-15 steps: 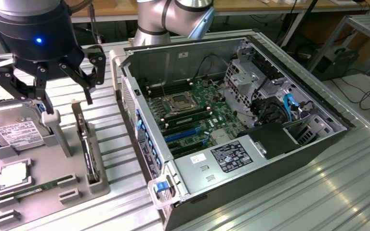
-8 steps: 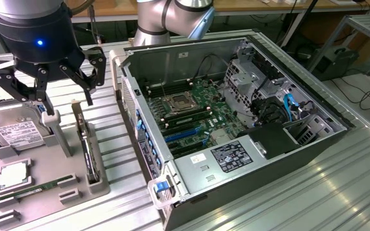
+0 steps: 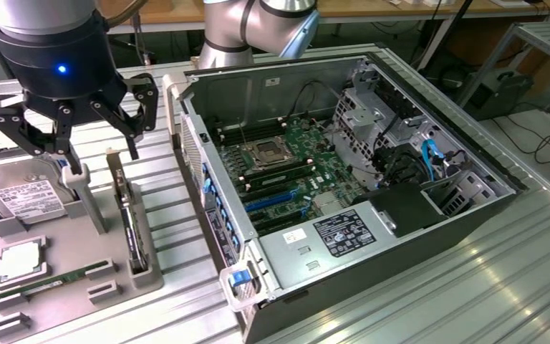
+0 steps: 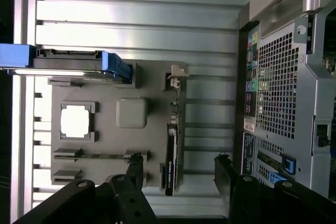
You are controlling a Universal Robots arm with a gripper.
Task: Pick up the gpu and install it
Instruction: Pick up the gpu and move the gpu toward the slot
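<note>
The gripper, a black linkage claw under a cylinder with a small blue light, hangs with its jaws spread wide and nothing between them, above the grey fixture tray at the exterior view's left. In the wrist view its 2 fingers straddle the gpu from above without touching it, which I judge to be a line-up for a grip across the card's thin faces. Leftmost on the tray, the silver hard drive with its white label leans on a raised stand. The square metal-lidded processor sits in a shallow pocket and the long green memory stick lies between 2 end blocks, each part nested so it cannot slide. On the tray's side nearest the case, the gpu stands on its long edge in a slot, dark and flat with a silver bracket at one end, so both faces are free for the jaws. To the exterior view's right, the open computer case lies on its side on the ribbed aluminium table. Its green motherboard faces up and its blue expansion slots appear empty, so the card is not yet installed.
</note>
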